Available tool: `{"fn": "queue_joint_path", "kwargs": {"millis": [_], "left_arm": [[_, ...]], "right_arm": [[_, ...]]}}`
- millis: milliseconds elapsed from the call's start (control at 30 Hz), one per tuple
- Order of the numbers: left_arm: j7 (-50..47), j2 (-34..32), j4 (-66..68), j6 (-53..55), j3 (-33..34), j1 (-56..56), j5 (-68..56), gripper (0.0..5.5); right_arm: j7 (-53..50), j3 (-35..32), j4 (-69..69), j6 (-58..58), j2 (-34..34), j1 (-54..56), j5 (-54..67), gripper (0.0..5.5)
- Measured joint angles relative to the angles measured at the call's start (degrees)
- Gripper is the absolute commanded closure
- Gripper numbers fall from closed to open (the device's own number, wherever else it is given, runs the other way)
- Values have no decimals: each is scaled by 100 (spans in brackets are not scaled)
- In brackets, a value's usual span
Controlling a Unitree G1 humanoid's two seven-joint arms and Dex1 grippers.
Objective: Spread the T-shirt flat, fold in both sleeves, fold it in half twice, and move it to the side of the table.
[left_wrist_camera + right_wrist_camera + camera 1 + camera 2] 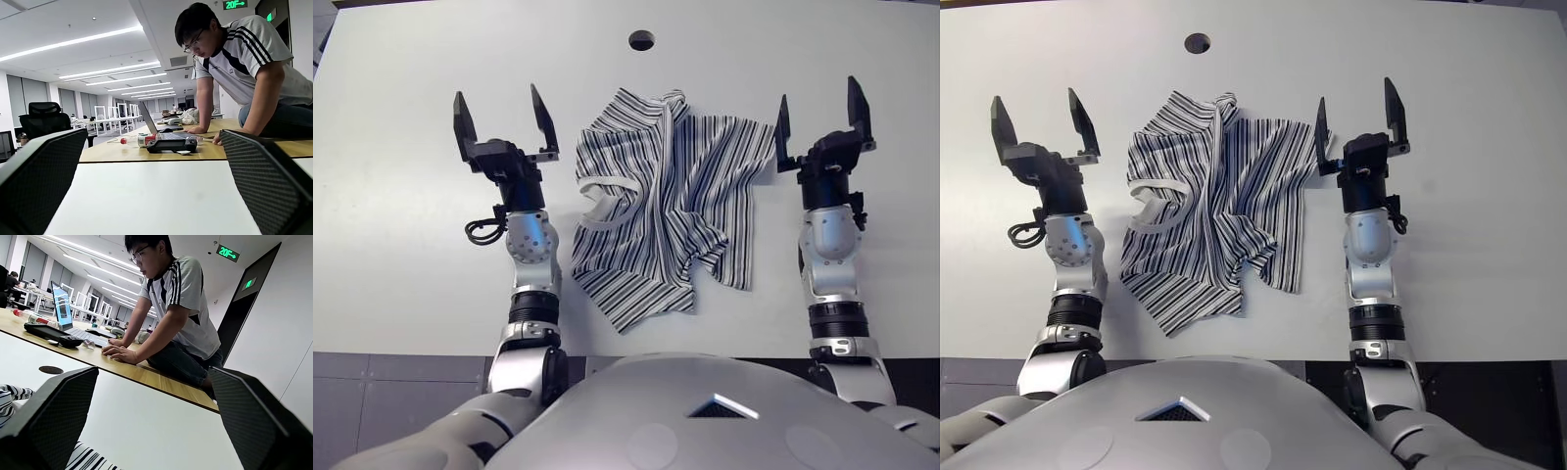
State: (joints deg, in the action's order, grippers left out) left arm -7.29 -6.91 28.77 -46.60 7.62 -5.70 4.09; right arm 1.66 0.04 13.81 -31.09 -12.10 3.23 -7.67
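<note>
A black-and-white striped T-shirt (666,201) lies crumpled in the middle of the white table (401,245), its white collar band toward the left. Beside the shirt's left edge my left gripper (504,110) is held open above the table, nothing between its fingers (44,176). At the shirt's right edge my right gripper (818,110) is open too, close to the cloth and holding none of it. A striped corner of the T-shirt (85,458) shows by the right gripper's fingers (54,416).
A round dark hole (641,40) is in the table at the back, behind the shirt. Bare tabletop stretches on both sides of the shirt. The table's near edge runs just in front of my body. A wooden desk (146,149) stands beyond the far edge.
</note>
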Motion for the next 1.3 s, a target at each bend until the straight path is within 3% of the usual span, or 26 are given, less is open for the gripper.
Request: {"fn": "queue_joint_path", "kwargs": {"millis": [700, 800, 1000, 1200, 1300], "left_arm": [[428, -160, -102, -252, -296, 166, 36, 49], [482, -156, -165, -250, -298, 166, -52, 49], [531, -205, -199, -227, -275, 50, -31, 49], [521, -193, -209, -219, -275, -23, 72, 49], [520, -214, -284, -217, -274, -24, 131, 49]], "right_arm": [[-144, 17, 94, -123, -36, -3, -273, 134], [257, 393, 23, -175, -441, -121, -748, 134], [2336, 1740, -596, -158, -1694, -257, -1738, 134], [2830, 2107, -138, -8, -1966, 703, -2099, 134], [3259, 2144, -270, -4, -2472, 849, -2092, 134]]}}
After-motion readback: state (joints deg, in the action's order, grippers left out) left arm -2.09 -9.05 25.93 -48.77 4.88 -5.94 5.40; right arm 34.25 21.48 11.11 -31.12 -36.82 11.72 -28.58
